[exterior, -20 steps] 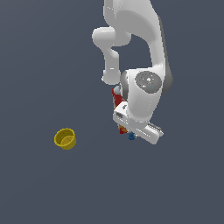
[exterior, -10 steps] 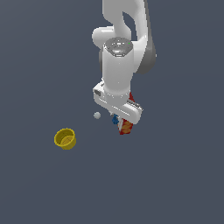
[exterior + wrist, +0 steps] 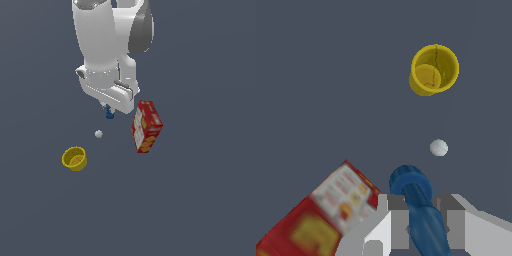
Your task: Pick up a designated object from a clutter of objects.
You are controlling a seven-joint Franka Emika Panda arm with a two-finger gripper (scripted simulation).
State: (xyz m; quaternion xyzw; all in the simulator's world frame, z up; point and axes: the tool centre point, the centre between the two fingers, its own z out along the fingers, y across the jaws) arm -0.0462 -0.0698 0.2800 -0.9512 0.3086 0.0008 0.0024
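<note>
The tiny dark-blue knobbly item (image 3: 109,114) hangs just under the white arm, held up off the floor; in the wrist view it (image 3: 418,205) sits between the two grey fingers. My gripper (image 3: 108,111) (image 3: 418,220) is shut on it. The tall red cracker box (image 3: 146,126) stands just to the exterior view's right of the gripper and also shows in the wrist view (image 3: 321,212). The small yellow cup (image 3: 75,158) lies low on the exterior view's left and shows in the wrist view (image 3: 433,70).
A small pale grey sphere (image 3: 99,133) (image 3: 439,147) lies on the floor between the gripper and the yellow cup. The white arm (image 3: 105,45) rises above the gripper. The floor is plain dark grey.
The arm has swung toward the exterior view's left and lifted, carrying the blue item away from the red box, which now stands uncovered. The grey sphere has moved a little to the left.
</note>
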